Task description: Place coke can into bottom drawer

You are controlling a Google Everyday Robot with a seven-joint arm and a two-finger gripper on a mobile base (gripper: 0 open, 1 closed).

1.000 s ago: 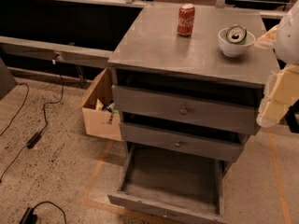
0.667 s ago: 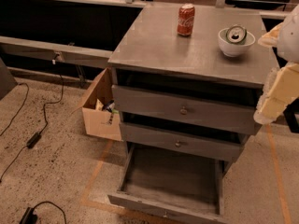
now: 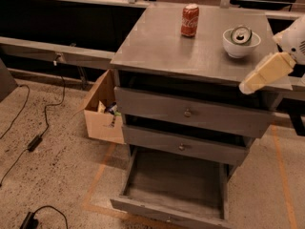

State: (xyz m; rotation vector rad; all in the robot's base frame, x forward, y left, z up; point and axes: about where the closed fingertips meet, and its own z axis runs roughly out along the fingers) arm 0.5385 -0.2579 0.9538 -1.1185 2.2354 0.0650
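Observation:
The coke can (image 3: 189,20), red with white script and a silver top, stands upright at the back middle of the grey cabinet top (image 3: 176,51). The bottom drawer (image 3: 176,182) is pulled out at floor level and nothing lies in it. My gripper (image 3: 253,81), cream-coloured on a white arm, hangs at the cabinet's right front edge, pointing down and left. It is well to the right of the can and nearer the front, and it holds nothing that I can see.
A white bowl (image 3: 240,46) with a green-and-silver can (image 3: 241,34) in it sits right of the coke can, close to my gripper. The two upper drawers (image 3: 190,113) are closed. An open cardboard box (image 3: 101,113) stands left of the cabinet. Cables (image 3: 33,142) lie on the floor.
My gripper has swung from hanging beside the cabinet's right side to pointing left over its right front edge. The can and drawers have not moved.

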